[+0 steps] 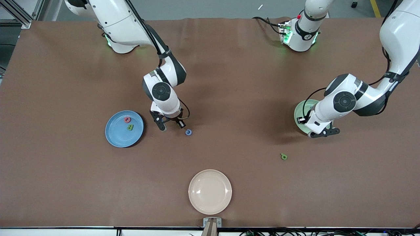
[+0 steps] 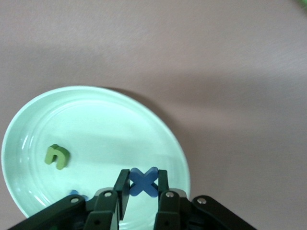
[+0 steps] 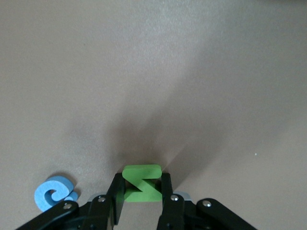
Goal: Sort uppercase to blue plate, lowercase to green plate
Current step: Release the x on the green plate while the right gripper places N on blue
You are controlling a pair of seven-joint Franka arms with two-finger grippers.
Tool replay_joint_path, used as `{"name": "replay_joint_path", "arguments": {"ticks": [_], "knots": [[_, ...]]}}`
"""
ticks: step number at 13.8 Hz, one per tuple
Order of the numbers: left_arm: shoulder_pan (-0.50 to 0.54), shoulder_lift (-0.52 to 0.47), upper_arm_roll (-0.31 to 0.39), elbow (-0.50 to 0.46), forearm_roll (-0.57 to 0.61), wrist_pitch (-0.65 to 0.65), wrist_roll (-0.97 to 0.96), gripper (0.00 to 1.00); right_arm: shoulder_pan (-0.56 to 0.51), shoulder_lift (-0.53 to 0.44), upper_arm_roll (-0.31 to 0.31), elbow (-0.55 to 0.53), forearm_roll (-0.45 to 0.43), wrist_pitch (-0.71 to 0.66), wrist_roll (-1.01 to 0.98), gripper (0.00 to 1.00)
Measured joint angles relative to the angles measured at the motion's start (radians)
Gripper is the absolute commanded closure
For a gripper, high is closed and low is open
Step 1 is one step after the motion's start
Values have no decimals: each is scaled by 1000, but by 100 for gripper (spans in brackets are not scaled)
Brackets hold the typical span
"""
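My right gripper [image 1: 172,127] [image 3: 141,181] is shut on the green N [image 3: 141,185], low at the table beside the blue plate [image 1: 115,137]. That plate holds the red Q [image 1: 127,120] and green B [image 1: 130,127]. The blue e [image 1: 188,132] [image 3: 54,193] lies on the table next to the right gripper. My left gripper [image 1: 324,132] [image 2: 143,178] is shut on the blue x [image 2: 143,182] over the green plate [image 1: 299,113] [image 2: 105,127]. In this plate lie the green u [image 2: 57,156] and a blue letter [image 2: 74,194], mostly hidden. The green p [image 1: 283,156] lies on the table.
A cream-beige plate [image 1: 210,191] sits near the table edge closest to the front camera, between the two arms. The left arm's hand hangs over much of the green plate.
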Motion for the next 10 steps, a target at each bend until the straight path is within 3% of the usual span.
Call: {"name": "replay_joint_path", "arguments": {"ticks": [4,10], "knots": [[26,0,0,-59,48,50,0,87,-48,-15,-16,41,0,-118,-131,100],[36,1,18,-99,82,89,0,87,-201,-141,-21,53,-1,-312,-435,100]]}}
